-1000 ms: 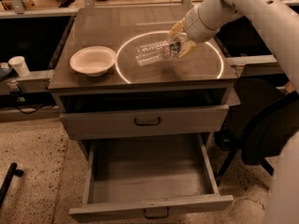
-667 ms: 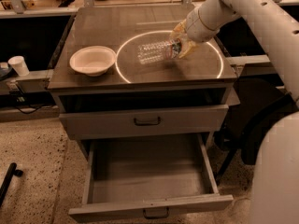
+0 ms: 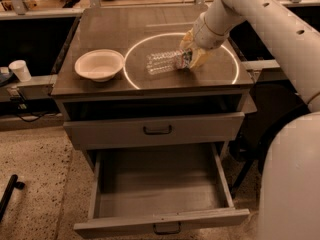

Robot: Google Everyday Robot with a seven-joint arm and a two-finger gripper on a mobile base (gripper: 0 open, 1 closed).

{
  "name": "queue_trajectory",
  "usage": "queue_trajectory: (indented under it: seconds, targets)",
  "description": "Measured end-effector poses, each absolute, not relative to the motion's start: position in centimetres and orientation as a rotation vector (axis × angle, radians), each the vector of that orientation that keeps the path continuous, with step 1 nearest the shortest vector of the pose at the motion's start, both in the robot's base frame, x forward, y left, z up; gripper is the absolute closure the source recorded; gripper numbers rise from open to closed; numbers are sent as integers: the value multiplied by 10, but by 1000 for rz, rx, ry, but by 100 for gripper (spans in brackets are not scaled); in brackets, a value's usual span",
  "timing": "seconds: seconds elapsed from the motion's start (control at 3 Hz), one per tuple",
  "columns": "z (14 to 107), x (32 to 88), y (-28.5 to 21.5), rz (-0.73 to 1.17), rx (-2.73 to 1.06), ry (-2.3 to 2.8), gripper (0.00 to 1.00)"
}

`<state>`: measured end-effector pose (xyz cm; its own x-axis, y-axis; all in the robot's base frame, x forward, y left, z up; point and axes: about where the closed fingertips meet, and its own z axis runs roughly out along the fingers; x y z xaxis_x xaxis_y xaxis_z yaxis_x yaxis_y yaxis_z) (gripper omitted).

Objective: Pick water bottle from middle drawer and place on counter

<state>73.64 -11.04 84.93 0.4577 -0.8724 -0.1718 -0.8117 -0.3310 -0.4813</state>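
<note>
Nothing legible anywhere: no words, brands, numbers or signs. Nearest to print: the label band at the 3 o'clock end of the water bottle (image 3: 160,62), too blurred and too covered to read. At that same end, the gripper (image 3: 187,60), low over the counter (image 3: 100,29), toward 3 o'clock inside the bright circle (image 3: 128,74).
</note>
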Motion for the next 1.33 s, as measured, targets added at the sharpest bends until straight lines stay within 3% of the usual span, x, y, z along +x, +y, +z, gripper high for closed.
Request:
queue_trajectory:
  seconds: [0.67,1.0,1.33]
  targets:
    - [849,736,-110,-159,-2206,1403,6]
    - [849,736,-110,-159,-2206,1403,0]
    - [849,736,-110,-159,-2206,1403,0]
